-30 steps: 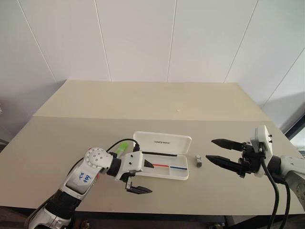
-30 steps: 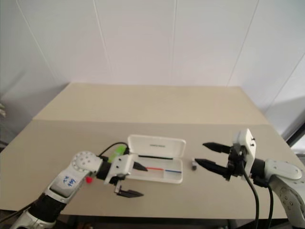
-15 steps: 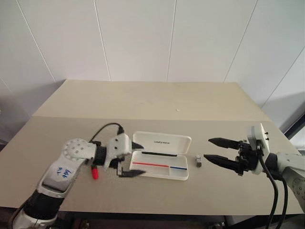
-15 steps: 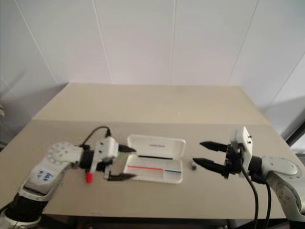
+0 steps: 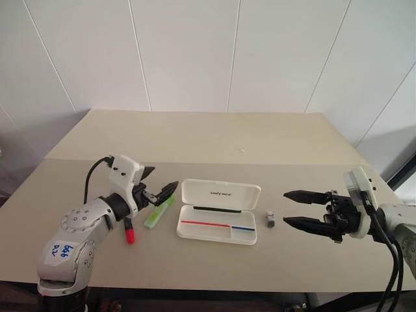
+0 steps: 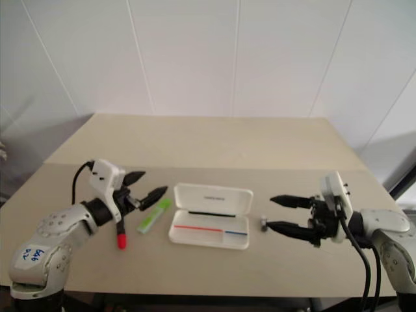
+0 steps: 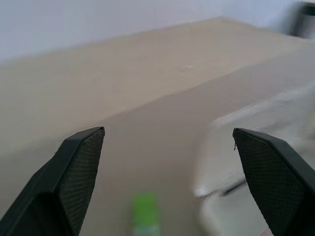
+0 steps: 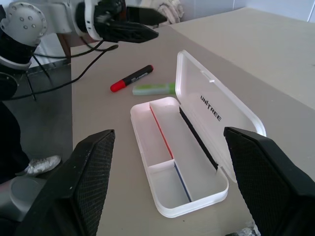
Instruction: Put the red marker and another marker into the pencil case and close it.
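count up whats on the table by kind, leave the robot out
markers: 2 — the red marker and the light-green highlighter
pencil cases: 1 — the white pencil case, lid open
small grey-black blocks: 1 — the block beside the case
total: 4

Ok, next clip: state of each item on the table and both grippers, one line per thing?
pencil case: lid open, tray empty.
red marker: capped, lying on the table left of the case, not held.
green highlighter: lying on the table between the red marker and the case, not held.
small grey block: resting just right of the case.
left gripper: open, empty.
right gripper: open, empty.
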`<state>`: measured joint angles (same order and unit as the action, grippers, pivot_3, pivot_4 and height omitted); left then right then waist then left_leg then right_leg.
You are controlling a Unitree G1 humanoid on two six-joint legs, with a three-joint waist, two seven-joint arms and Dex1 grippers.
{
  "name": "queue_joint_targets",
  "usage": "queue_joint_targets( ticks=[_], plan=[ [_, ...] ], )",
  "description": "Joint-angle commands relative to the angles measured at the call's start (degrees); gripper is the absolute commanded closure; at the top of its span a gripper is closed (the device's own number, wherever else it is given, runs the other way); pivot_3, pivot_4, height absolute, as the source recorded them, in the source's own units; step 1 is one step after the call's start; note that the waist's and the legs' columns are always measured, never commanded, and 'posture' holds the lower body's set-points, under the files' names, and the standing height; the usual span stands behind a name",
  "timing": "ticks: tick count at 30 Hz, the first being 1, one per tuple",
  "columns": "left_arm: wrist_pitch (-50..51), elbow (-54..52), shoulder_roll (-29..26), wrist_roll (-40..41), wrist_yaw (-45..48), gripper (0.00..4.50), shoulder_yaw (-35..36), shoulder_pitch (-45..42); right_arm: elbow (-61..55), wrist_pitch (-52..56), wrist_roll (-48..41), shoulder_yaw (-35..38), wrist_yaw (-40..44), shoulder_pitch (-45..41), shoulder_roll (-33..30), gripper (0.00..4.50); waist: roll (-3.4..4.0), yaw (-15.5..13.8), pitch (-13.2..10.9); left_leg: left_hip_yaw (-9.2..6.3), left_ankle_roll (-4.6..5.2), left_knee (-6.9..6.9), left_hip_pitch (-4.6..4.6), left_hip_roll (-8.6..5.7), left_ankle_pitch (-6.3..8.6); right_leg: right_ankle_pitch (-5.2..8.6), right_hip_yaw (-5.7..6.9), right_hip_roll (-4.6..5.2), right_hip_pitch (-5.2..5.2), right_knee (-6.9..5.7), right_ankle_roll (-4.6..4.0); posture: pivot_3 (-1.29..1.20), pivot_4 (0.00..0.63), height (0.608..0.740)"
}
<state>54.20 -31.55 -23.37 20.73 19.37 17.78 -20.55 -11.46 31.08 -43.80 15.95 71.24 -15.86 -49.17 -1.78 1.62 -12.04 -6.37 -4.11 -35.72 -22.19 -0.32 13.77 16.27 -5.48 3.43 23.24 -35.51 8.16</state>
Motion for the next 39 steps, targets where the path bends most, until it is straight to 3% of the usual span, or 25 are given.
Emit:
queue_joint_targets(
  ticks=[1, 7, 19, 28, 33, 36, 39],
  plan=[
    [3.8, -3.8, 1.7, -1.5, -7.0, 0.07, 2.4, 0.8, 1.7, -1.3, 1.2, -1.0, 1.3, -2.3, -0.8, 0.0, 0.0, 0.0, 0.0, 0.0, 0.0, 0.0, 0.0, 0.0, 0.0, 0.0, -0.01, 0.01, 0.0, 0.01, 0.01, 0.0, 0.15, 0.74],
    [13.1, -1.7, 9.5, -2.1, -17.0, 0.07, 5.8, 0.4, 5.1, -2.3, 3.2, -4.5, 2.0, -6.4, 0.7, 0.0, -0.04, 0.0, 0.0, 0.01, -0.01, 0.01, -0.02, -0.01, 0.01, -0.02, 0.0, 0.01, 0.0, 0.06, 0.03, 0.0, 0.15, 0.74],
    [17.2, 0.7, 16.3, -6.1, -26.3, 0.07, 10.6, 1.4, 6.8, -3.2, 4.3, -5.4, 2.1, -7.7, 1.3, 0.0, -0.06, -0.1, 0.0, 0.01, -0.04, 0.01, -0.04, -0.03, 0.03, -0.02, 0.0, 0.01, 0.0, 0.13, 0.04, 0.0, 0.15, 0.74],
    [21.0, 5.0, 17.8, -7.5, -28.4, 0.07, 10.3, 0.3, 6.0, -2.9, 4.6, -5.1, 1.3, -7.3, 0.9, 0.0, -0.05, 0.0, 0.0, 0.01, -0.05, -0.01, -0.01, -0.04, 0.03, -0.02, 0.0, 0.01, -0.04, 0.15, 0.04, 0.0, 0.15, 0.74],
    [23.5, 9.4, 14.8, -9.5, -28.2, 0.07, 7.7, -0.2, 5.6, -2.9, 4.7, -4.9, 0.7, -6.9, 0.9, 0.0, 0.06, 0.0, 0.1, 0.01, -0.05, -0.04, 0.16, -0.04, 0.03, 0.03, 0.0, 0.0, -0.25, 0.17, -0.09, 0.0, 0.15, 0.74],
    [23.7, 11.4, 10.0, -11.6, -27.6, 0.94, 1.5, 0.4, 5.3, -3.1, 4.7, -4.8, 0.1, -6.6, 1.1, 0.0, 0.06, 0.2, 0.1, 0.02, -0.05, -0.04, 0.5, -0.02, 0.03, 0.3, 0.0, -0.03, -0.69, 0.51, -0.84, 0.0, 0.15, 0.74],
    [25.4, 12.9, 6.9, -12.1, -26.6, 1.93, -2.0, -0.1, 4.3, -3.0, 4.5, -4.7, -0.3, -5.9, 1.3, 0.0, 0.12, 0.5, 0.1, 0.05, -0.21, -0.19, 0.75, 0.0, 0.2, 0.22, 0.01, -0.04, -1.08, 0.93, -0.78, 0.0, 0.15, 0.74]
  ],
)
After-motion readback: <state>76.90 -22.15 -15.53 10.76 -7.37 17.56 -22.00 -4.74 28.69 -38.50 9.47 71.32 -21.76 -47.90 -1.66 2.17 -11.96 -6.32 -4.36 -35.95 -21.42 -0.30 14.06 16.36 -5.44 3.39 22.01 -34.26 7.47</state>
